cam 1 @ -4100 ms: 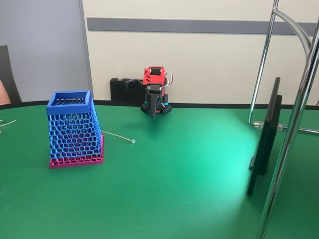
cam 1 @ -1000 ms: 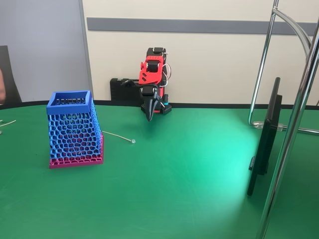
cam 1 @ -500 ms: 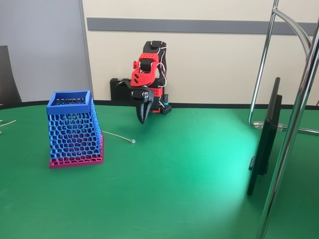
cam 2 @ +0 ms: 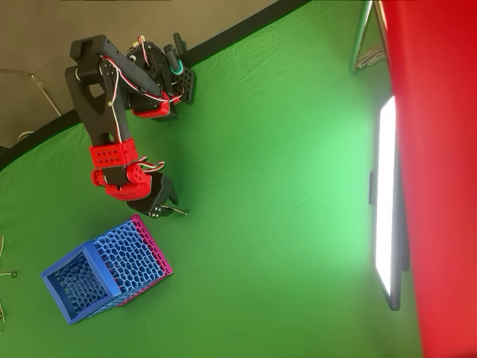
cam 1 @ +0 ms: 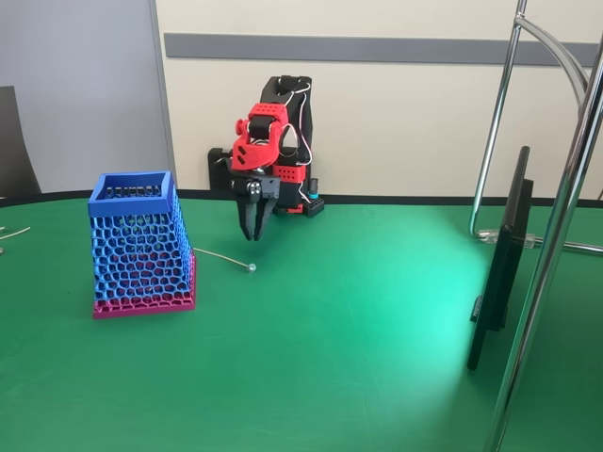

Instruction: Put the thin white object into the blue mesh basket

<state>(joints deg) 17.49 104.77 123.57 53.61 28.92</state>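
The blue mesh basket [cam 1: 141, 250] stands upright on the green table at the left, its pink base down; the overhead view shows the basket [cam 2: 104, 272] at lower left. Just right of its base lies the thin white object [cam 1: 221, 257], a slim rod with a bead at its right end. My red and black gripper [cam 1: 253, 237] hangs fingers-down a little above the rod's bead end, open by a narrow gap and holding nothing. From overhead, the gripper [cam 2: 165, 209] is behind the rod, and the thin white object and its bead end [cam 2: 181, 212] are in plain view.
A black monitor [cam 1: 499, 273] stands edge-on at the right, between chrome stand poles [cam 1: 556, 235]. A dull grey wire [cam 1: 14, 232] lies at the far left edge. Open green table spreads across the middle and front. The arm's base [cam 2: 160, 89] sits at the table's back edge.
The arm has unfolded from its tucked pose at the back, swinging left and out over the table. The gripper now hangs near the rod's bead end with its fingers parted.
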